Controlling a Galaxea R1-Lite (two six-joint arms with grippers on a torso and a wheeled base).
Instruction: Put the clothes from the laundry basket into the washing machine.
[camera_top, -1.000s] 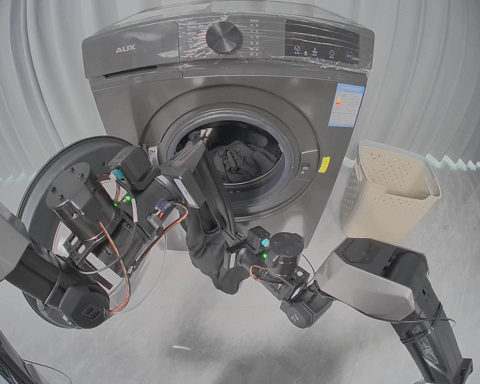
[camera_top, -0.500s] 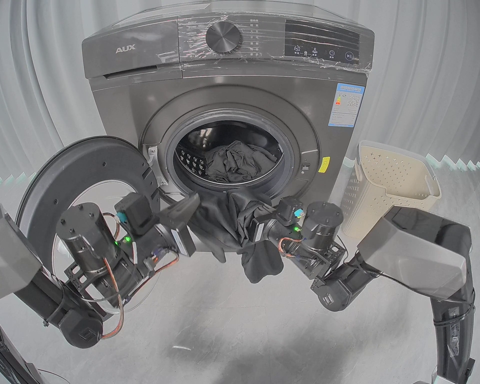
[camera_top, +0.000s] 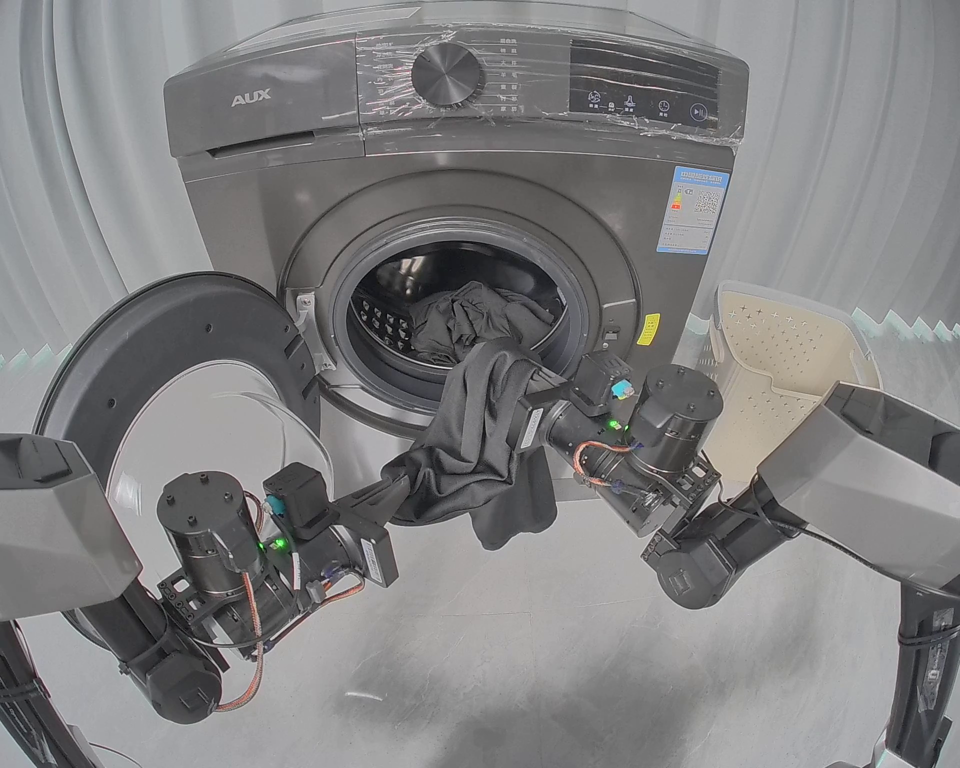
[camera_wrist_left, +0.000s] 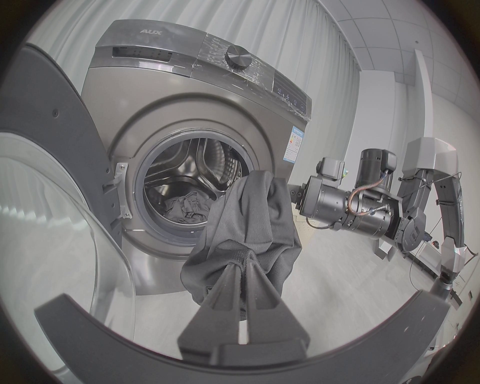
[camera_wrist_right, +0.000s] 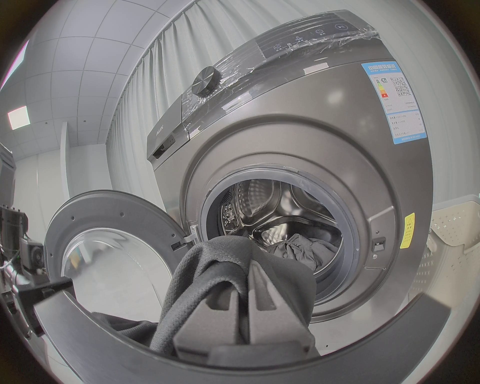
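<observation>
1. Washing machine: a grey front loader. Its round door stands swung open at 9 o'clock of the drum opening.
2. Dark garment: it hangs between my two pincers, in front of the opening at about 6 o'clock of it. In the head view its upper fold overlaps the opening's lower rim, but I cannot tell whether it touches. A loose tail hangs toward the floor.
3. Left pincer: low, at 7 o'clock of the opening, and clenched on the garment's lower bunch. The left wrist view shows my fingers pressed together with cloth pinched at their tips.
4. Right pincer: at 5 o'clock of the opening and higher than the left. In the head view the draped cloth hides its tips. The right wrist view shows its fingers closed together, with the garment folded over them.
5. Heap of dark clothes: it lies on the bottom of the drum. Both wrist views also show the ribbed steel drum wall behind it.
6. Laundry basket: cream and perforated, on the floor at 3 o'clock of the machine. The head view looks into its mouth, while the right wrist view catches its rim.
</observation>
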